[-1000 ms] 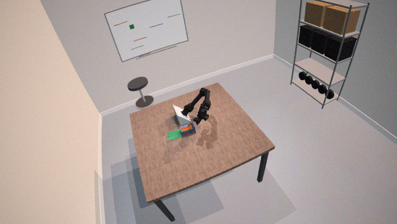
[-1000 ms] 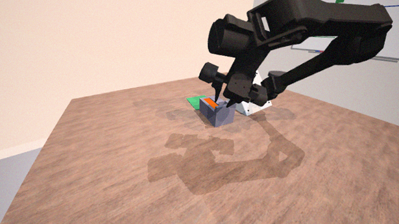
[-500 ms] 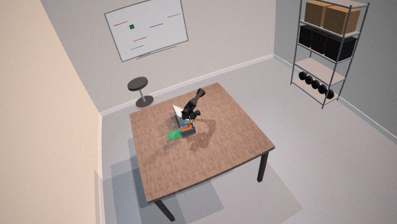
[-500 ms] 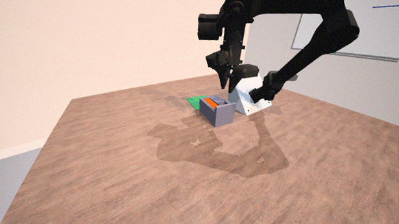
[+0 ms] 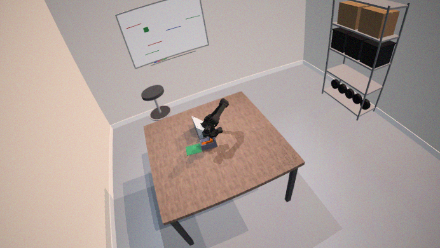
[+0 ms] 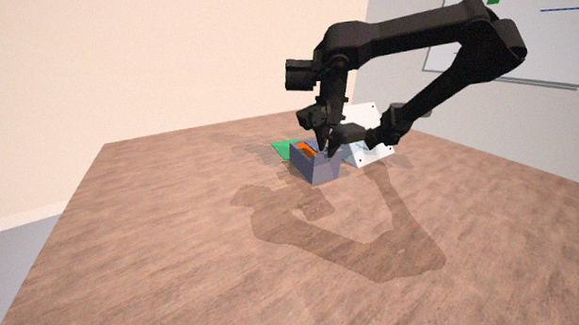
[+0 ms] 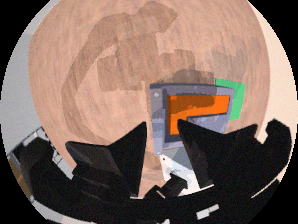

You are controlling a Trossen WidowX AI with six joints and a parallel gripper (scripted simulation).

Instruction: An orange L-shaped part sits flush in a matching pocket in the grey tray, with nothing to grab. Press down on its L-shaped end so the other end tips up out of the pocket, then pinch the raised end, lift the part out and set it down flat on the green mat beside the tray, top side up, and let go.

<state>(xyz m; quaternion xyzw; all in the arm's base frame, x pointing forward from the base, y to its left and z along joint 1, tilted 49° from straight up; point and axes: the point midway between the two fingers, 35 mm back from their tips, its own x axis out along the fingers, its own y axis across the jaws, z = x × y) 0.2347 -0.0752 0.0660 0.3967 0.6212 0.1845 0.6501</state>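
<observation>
The orange L-shaped part (image 5: 207, 142) (image 6: 307, 150) (image 7: 196, 110) lies in the pocket of the grey tray (image 5: 213, 145) (image 6: 317, 171) (image 7: 193, 88). The tray stands near the middle of the table. The green mat (image 5: 193, 149) (image 6: 283, 148) (image 7: 234, 86) lies flat right beside the tray. My gripper (image 5: 211, 137) (image 6: 327, 151) (image 7: 161, 123) points down just over the near end of the tray. Its fingers stand partly apart with nothing between them. In the wrist view the right fingertip is over the short leg of the L, the left one just outside the tray. I cannot tell whether the tips touch the part.
The arm's white angled base mount (image 5: 196, 122) (image 6: 363, 113) stands just behind the tray. The wooden table (image 5: 241, 178) carries nothing else. A stool (image 5: 152, 93) and a shelf rack (image 5: 362, 48) stand off the table, by the walls.
</observation>
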